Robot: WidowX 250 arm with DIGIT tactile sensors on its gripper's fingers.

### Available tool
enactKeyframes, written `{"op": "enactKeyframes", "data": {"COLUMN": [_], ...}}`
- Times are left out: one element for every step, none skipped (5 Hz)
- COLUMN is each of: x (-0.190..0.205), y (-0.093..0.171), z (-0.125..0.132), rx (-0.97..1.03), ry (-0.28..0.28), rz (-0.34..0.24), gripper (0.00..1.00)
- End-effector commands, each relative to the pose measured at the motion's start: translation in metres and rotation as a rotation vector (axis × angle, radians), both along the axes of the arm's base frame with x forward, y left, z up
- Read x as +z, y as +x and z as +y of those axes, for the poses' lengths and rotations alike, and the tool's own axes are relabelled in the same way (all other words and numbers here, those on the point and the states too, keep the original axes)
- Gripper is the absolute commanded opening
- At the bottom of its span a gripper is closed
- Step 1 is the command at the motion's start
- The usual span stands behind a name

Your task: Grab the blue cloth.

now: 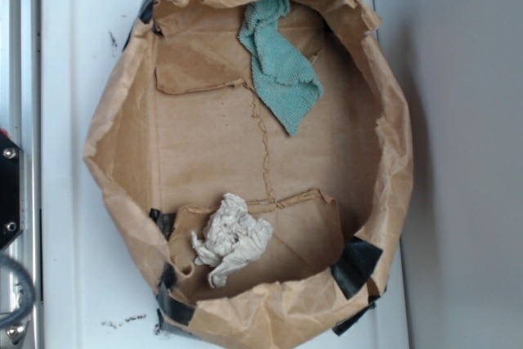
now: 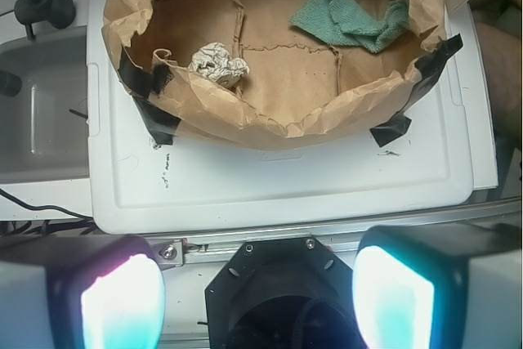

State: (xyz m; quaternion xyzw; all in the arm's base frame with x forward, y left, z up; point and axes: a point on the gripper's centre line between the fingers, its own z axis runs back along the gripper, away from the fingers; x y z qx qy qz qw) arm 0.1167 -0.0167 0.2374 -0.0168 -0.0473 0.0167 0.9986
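Hovering with fingers spread wide, the claw [image 2: 257, 300] sits well apart from the blue cloth [image 2: 347, 18].

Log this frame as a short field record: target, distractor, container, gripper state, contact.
target: blue cloth, rumpled, lying inside the tray against its far wall, pointed corner toward the middle
distractor: off-white crumpled wad, at the opposite end of the tray, apart from the cloth
container: brown paper tray with black tape at the corners, on a white board
gripper: gripper outside the tray, jaws open
contact: none; cloth not yet grasped
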Motion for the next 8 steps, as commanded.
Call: {"op": "enactKeyframes", "data": {"x": [0.000,-0.003,-0.003,-0.003,-0.003,-0.003,-0.032,-0.070], "y": [0.000,0.038,0.038,0.038,0.038,0.080,0.130,0.162], "z": [0.000,0.021,0.021,0.021,0.021,0.027,0.026,0.022], "rx": [0.000,0.137,0.137,0.137,0.137,0.082,0.025,-0.043], "ry": [0.000,0.020,0.020,0.020,0.020,-0.021,-0.029,-0.038], "rz": [0.000,0.028,0.028,0.028,0.028,-0.016,-0.031,0.000], "gripper": [1.00,1.00,1.00,1.00,1.00,1.00,1.00,1.00]}}
